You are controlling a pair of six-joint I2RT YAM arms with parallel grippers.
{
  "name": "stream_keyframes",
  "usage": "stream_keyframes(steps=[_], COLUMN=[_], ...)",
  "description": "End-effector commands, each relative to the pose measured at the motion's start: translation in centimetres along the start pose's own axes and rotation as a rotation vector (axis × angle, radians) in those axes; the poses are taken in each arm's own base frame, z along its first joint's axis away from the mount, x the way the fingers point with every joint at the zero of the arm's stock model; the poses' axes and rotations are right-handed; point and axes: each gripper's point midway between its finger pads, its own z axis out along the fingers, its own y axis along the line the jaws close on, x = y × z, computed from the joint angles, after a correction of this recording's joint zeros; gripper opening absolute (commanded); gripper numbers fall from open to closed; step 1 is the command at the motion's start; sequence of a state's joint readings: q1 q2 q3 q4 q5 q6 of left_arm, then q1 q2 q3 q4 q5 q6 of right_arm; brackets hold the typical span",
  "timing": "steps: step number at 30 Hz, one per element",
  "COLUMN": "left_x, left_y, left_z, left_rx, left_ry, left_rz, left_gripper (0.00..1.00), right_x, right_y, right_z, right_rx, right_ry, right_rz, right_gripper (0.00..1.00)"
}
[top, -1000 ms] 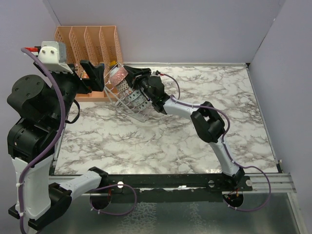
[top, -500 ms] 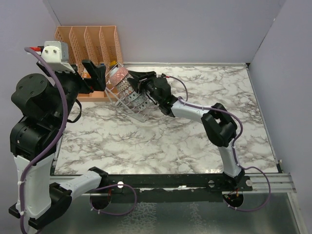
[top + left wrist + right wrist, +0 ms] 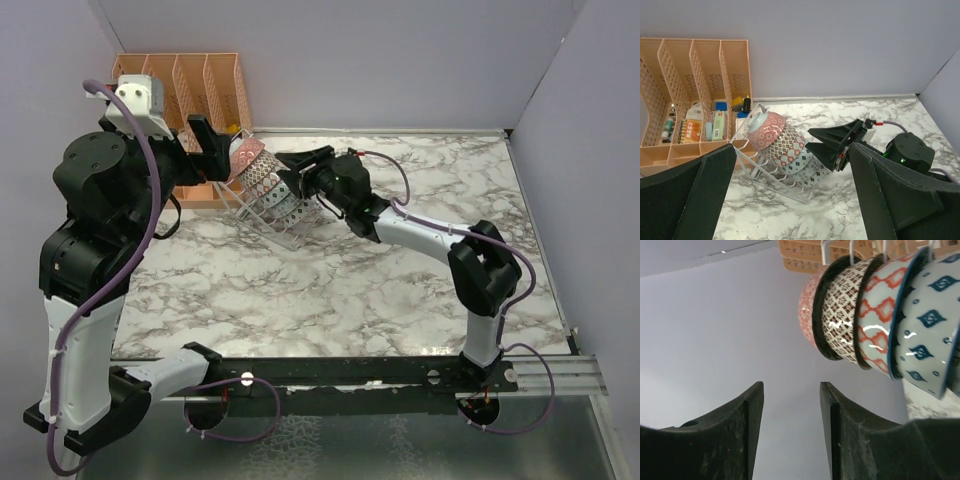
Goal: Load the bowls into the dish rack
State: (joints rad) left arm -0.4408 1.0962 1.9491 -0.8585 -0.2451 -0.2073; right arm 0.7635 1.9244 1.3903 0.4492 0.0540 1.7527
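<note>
From above: see the bowls (image 3: 262, 180) packed on edge in the dish rack (image 3: 285, 225), far left on the desk (image 3: 400, 300), just beside the orange organiser (image 3: 175, 80), with broad marble running right to the wall. Find left fingers (image 3: 213, 150) by the row's left end, right fingers (image 3: 295, 172) by its right.
From the left wrist: left fingers spread wide, empty; right fingers parted.
From the right wrist: apart, holding nothing, bowl rims upper right.

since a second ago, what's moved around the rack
The right claw drew back to the right, away from the bowls, open and empty, and its elbow swung right too. The left claw shifted a little toward the dish rack, open. The rack and the bowls in it stayed put, tilted beside the orange organiser.
</note>
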Motion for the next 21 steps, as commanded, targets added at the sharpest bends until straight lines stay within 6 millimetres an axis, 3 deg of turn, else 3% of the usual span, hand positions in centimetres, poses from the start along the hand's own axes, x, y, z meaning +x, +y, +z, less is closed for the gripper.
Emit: stream_keyframes(steps=[1,5,10,15,19,21], left_x=[2.7,5.5,6.7,9.1,9.8,9.9], left_y=[-2.3,-3.6,-4.2,-4.5,-3.6,-2.9], left_z=[1.0,2.2,3.5,5.4,6.5,7.2], left_rx=[0.102,0.149,0.152,0.117,0.054,0.008], left_ry=[0.121,0.228,0.250,0.333,0.316,0.292], left_rz=[-0.036,-0.072,-0.110,-0.165,-0.183,-0.190], left_gripper=[0.99,0.99,0.99,0.99,0.99,0.99], right_x=[-0.2,-1.5,-4.4,-8.2,-10.9,-12.1], right_y=[-0.4,-1.3,-1.2,-1.1,-0.3,0.3], right_z=[-2.6,-4.9,-8.4,-13.2,-17.0,-19.0], right_rx=[0.116,0.240,0.404,0.600,0.710,0.763], right_ry=[0.034,0.035,-0.007,-0.082,-0.154,-0.188], right_rz=[-0.204,-0.406,-0.727,-0.992,-1.144,-1.209], right_gripper=[0.50,0.53,0.59,0.76,1.00,1.00])
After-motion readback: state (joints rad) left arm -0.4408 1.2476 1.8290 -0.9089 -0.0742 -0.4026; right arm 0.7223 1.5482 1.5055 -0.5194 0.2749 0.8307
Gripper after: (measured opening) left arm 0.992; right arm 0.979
